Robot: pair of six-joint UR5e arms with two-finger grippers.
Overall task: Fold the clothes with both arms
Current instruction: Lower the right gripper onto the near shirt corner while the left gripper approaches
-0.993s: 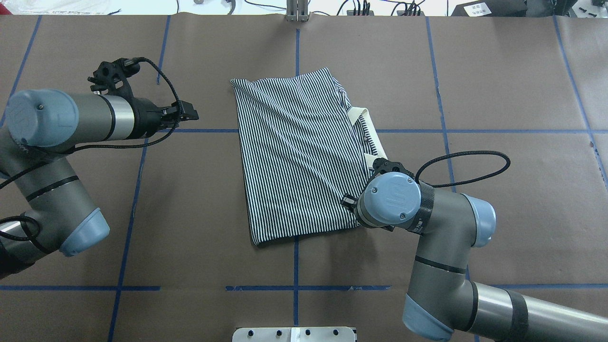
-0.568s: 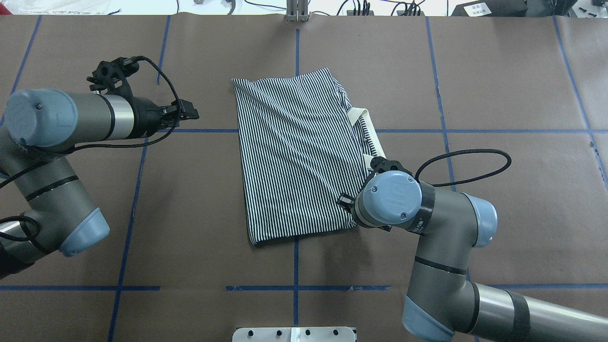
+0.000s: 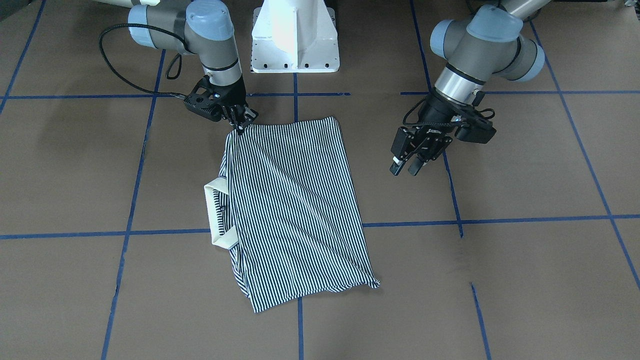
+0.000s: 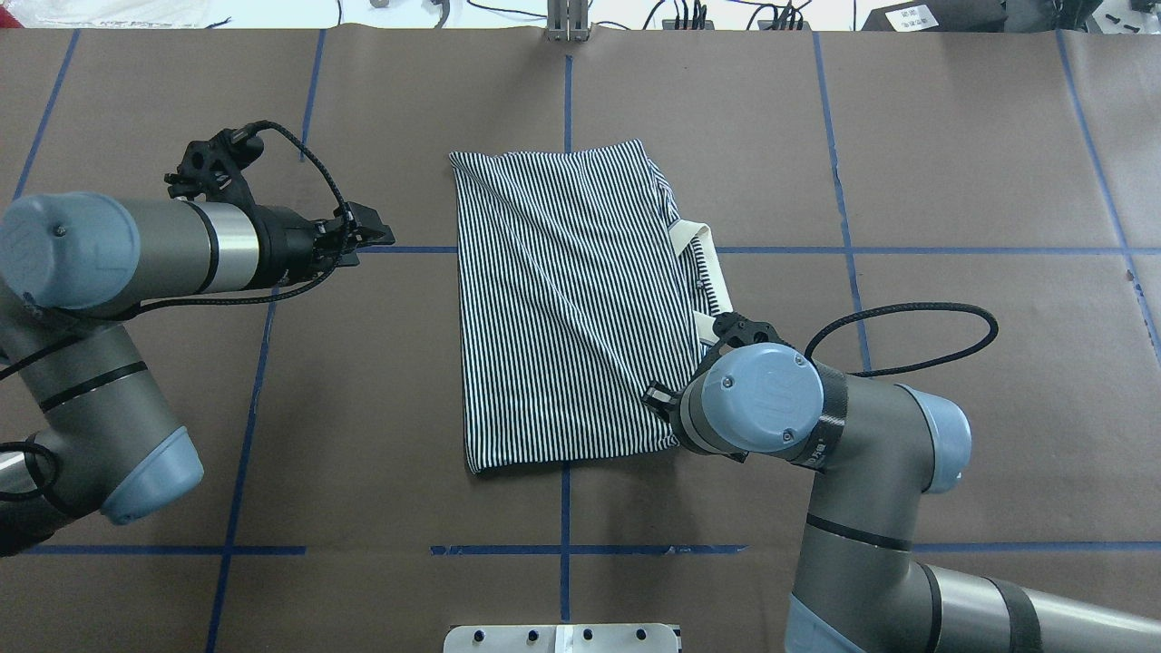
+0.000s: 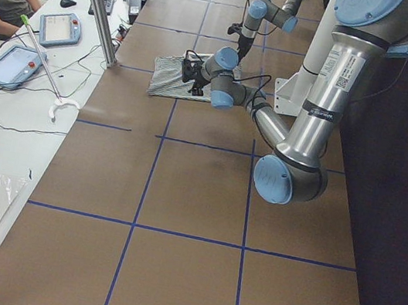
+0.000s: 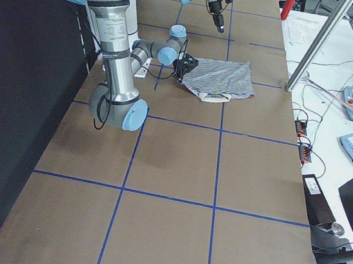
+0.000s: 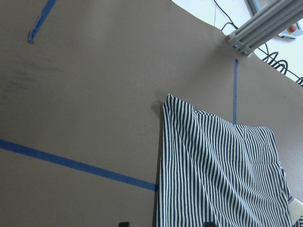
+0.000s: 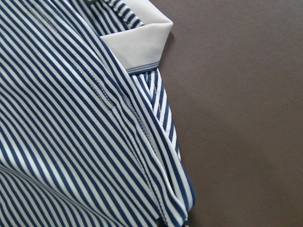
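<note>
Here, a corner of the folded polo shirt [image 3: 295,210] is pinched by the right gripper [image 3: 239,123], while the left gripper [image 3: 405,169] is held with jaws spread, well apart from it.

I read the shirt [image 4: 562,299] as thin navy-and-white stripes, with a cream collar [image 8: 137,47] with thin dark lines along its edge. The surface [image 4: 952,136] is brown, gridded with blue tape [image 4: 907,250]. My left arm [image 4: 163,245] and right arm [image 4: 871,426] are grey with light-blue caps [image 4: 762,399]. The left hand [image 3: 404,171] and right hand [image 3: 241,125] are black, and the base [image 3: 295,35] is white.
</note>
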